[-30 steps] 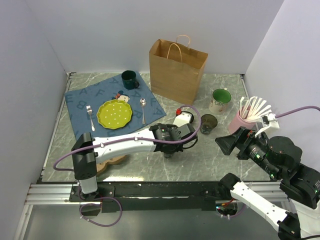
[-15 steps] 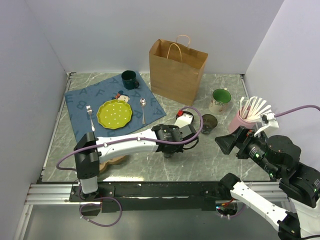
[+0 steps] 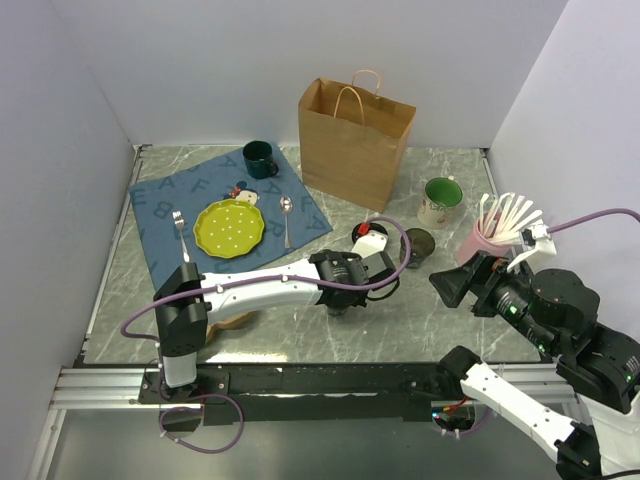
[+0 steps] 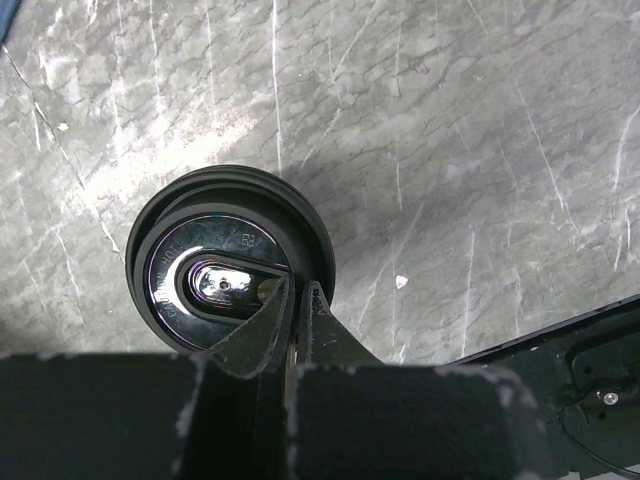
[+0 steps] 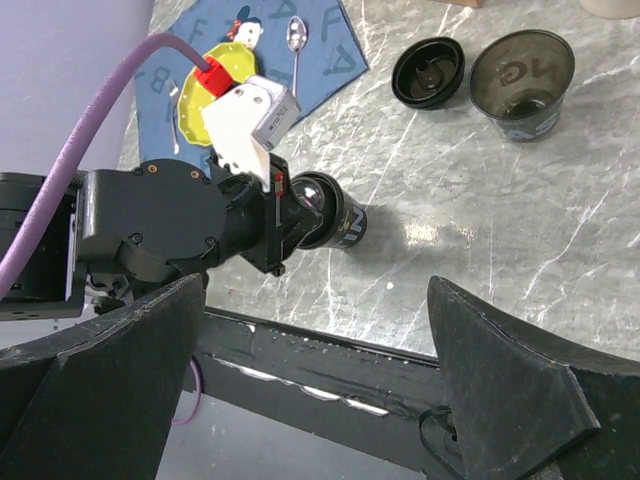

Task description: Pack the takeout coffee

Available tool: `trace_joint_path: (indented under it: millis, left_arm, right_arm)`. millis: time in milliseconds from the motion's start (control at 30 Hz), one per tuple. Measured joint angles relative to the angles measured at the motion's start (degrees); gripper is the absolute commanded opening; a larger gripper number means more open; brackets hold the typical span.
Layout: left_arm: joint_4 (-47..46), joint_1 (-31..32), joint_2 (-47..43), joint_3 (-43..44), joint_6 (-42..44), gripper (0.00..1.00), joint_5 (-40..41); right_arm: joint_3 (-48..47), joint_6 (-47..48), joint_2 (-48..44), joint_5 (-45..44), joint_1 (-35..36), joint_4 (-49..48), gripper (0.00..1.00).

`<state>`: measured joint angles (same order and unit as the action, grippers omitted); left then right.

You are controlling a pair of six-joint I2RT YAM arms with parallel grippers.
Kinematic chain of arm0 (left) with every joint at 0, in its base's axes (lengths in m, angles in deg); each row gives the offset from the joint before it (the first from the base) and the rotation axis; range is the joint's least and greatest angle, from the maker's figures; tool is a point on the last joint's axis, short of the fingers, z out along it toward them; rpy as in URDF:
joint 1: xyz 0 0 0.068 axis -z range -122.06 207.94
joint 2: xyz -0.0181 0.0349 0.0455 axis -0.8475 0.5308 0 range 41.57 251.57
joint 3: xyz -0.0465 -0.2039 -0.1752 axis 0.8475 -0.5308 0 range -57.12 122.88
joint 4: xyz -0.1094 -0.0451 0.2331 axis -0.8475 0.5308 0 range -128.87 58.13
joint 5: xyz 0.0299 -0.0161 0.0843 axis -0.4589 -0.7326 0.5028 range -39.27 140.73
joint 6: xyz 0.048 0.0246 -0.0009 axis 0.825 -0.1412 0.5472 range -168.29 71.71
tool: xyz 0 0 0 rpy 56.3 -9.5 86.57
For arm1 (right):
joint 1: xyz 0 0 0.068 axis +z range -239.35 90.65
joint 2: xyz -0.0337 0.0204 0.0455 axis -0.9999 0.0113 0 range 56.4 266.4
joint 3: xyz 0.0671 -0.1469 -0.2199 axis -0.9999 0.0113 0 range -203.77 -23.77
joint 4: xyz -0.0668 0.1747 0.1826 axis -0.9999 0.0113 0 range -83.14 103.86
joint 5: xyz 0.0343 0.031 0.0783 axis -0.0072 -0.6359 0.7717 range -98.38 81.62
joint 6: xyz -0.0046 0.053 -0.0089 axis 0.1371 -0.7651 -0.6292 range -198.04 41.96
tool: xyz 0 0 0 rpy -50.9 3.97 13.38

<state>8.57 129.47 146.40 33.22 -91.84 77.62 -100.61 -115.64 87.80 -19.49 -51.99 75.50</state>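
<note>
A robot test booth in a lab: white panels (image 3: 200, 60) wall in a marble-look table (image 3: 300, 335) on three sides, and the left arm (image 3: 250, 290) and right arm (image 3: 520, 400) are bolted to a metal rail (image 3: 100, 385) at 6 o'clock.

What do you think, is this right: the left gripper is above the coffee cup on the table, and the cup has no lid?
Not quite. The coffee cup has a black lid on, as the left wrist view shows. The left gripper is above it, on the table.
</note>
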Motion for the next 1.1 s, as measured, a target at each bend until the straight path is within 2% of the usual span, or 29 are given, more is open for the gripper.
trace_joint_path:
  millis: [67, 167, 200, 400, 600, 733, 1000, 1100]
  left_arm:
    - [0.0, -0.11, 0.0, 0.0, 0.24, 0.11, -0.02]
    - [0.04, -0.39, 0.0, 0.02, 0.74, 0.24, 0.02]
    - [0.02, -0.48, 0.0, 0.02, 0.92, 0.32, 0.04]
    - [0.07, -0.72, 0.0, 0.42, 1.57, 0.48, -0.04]
    - [0.24, -0.92, -0.2, 4.52, 2.16, 0.56, -0.15]
    - [-0.61, -3.28, -3.34, 4.59, 1.05, 0.57, -3.26]
    - [-9.77, -21.97, -21.55, -14.32, -2.67, 0.56, -16.33]
    - [-13.25, -25.79, -25.16, -21.77, -2.69, 0.54, -22.12]
  right_arm:
    - [0.0, 0.02, 0.17, -0.02, 0.0, 0.0, 1.0]
    - [0.0, 0.02, 0.39, -0.02, 0.0, 0.0, 1.0]
    - [0.0, 0.02, 0.42, 0.0, 0.0, -0.02, 1.0]
    - [0.0, 0.07, 0.96, 0.07, 0.0, -0.09, 1.0]
    - [0.04, -0.24, 1.77, 0.68, 0.0, -0.5, 1.0]
    - [1.01, -0.68, 3.39, 2.75, 0.0, -1.44, 1.0]
    - [5.64, -0.7, 14.45, 13.62, -0.07, -6.45, 0.98]
    - [7.21, 0.55, 20.48, 19.26, -0.98, -9.11, 0.95]
